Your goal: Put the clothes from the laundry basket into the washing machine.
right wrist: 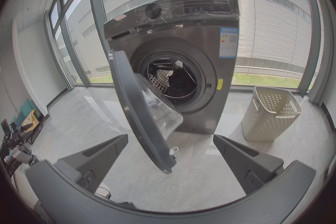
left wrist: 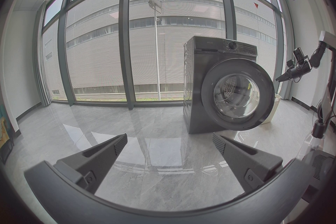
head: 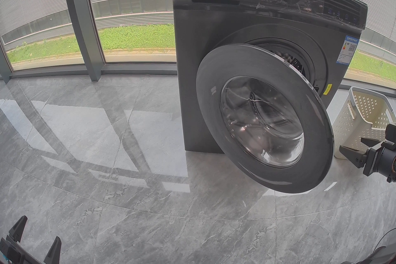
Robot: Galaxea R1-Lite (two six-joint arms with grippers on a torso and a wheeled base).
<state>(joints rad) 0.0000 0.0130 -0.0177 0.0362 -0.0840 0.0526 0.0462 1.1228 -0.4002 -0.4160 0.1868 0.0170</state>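
Glossy marble floor (head: 103, 133), tall windows (head: 132, 1). Left gripper (left wrist: 168, 137) and right gripper (right wrist: 170, 137) gape wide, empty. The right wrist view catches dark clothes (right wrist: 180, 81) inside the washing machine (right wrist: 196, 42).

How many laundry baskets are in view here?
1. The laundry basket stands on the floor just right of the washing machine, near the window. No others are visible.

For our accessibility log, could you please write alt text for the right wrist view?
A grey washing machine stands with its door swung open, dark fabric in the drum; a cream laundry basket sits beside it.
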